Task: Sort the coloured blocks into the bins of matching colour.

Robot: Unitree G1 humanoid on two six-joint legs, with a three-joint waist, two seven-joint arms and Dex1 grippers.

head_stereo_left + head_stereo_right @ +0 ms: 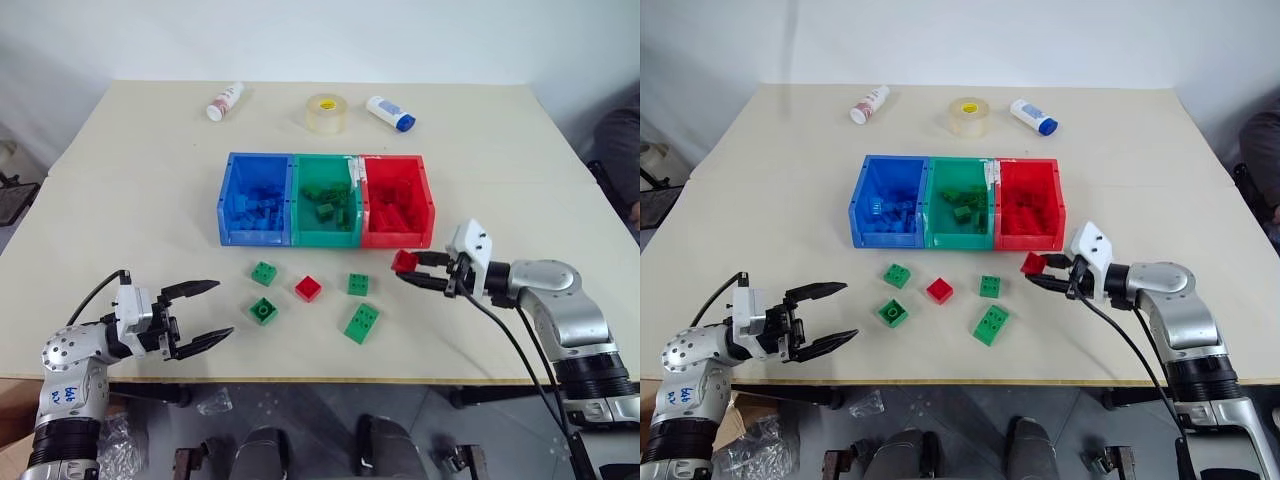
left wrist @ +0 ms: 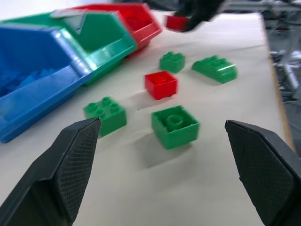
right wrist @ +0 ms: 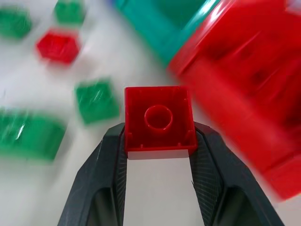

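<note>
I'm carrying a red block pinched between the right gripper's fingers, clear of the table just before the red bin's front lip, ready for dropping in. My left gripper is waiting wide and empty near the loose green blocks, facing them.

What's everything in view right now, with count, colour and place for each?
Joined plastic bins: three; blue, green, red; mid-table, blocks inside each.
Loose green studded blocks: four, in front of the bins; one longer.
Loose red studded block: one, among the green ones.
Held red block: one, in front of the red bin.
Small white bottles: two, far edge.
Clear tape roll: one, between the bottles.
Left gripper: open, empty.
Right gripper: shut on the held red block.
</note>
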